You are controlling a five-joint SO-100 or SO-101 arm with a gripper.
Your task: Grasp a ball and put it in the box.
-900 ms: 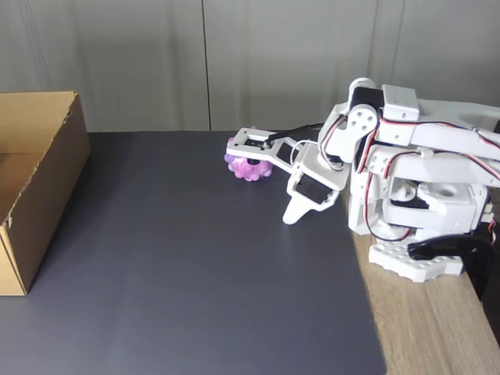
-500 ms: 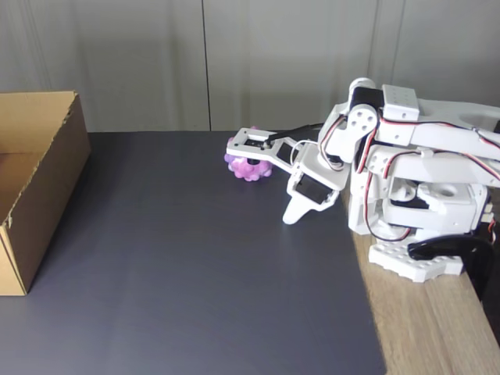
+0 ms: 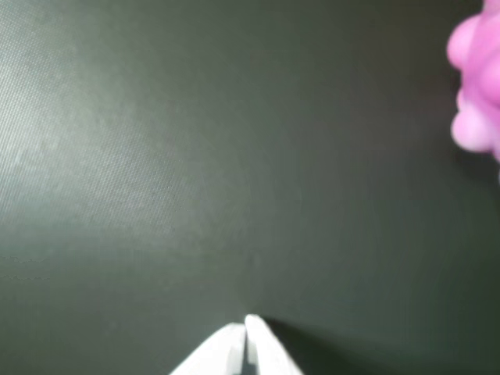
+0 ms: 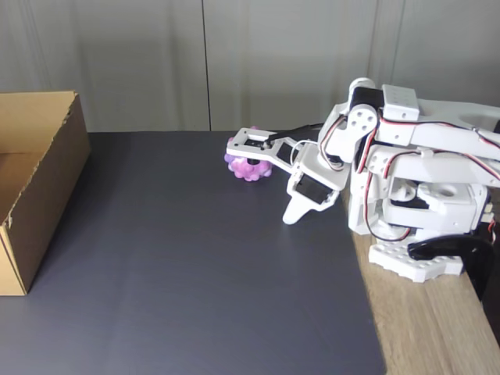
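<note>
Pincer (image 4: 295, 212) hangs closed and empty, ball (image 4: 248, 167) nearby on mat (image 4: 195, 273).

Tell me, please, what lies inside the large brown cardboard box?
Inside the brown cardboard box, the fixed view shows bare cardboard floor and inner wall. Its near wall hides some of the floor.

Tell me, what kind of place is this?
Probably a hobby or lab workbench indoors: a small white robot arm clamped to a wooden table, a dark mat as work surface, plus a cardboard box and a knobbly pink ball.
</note>
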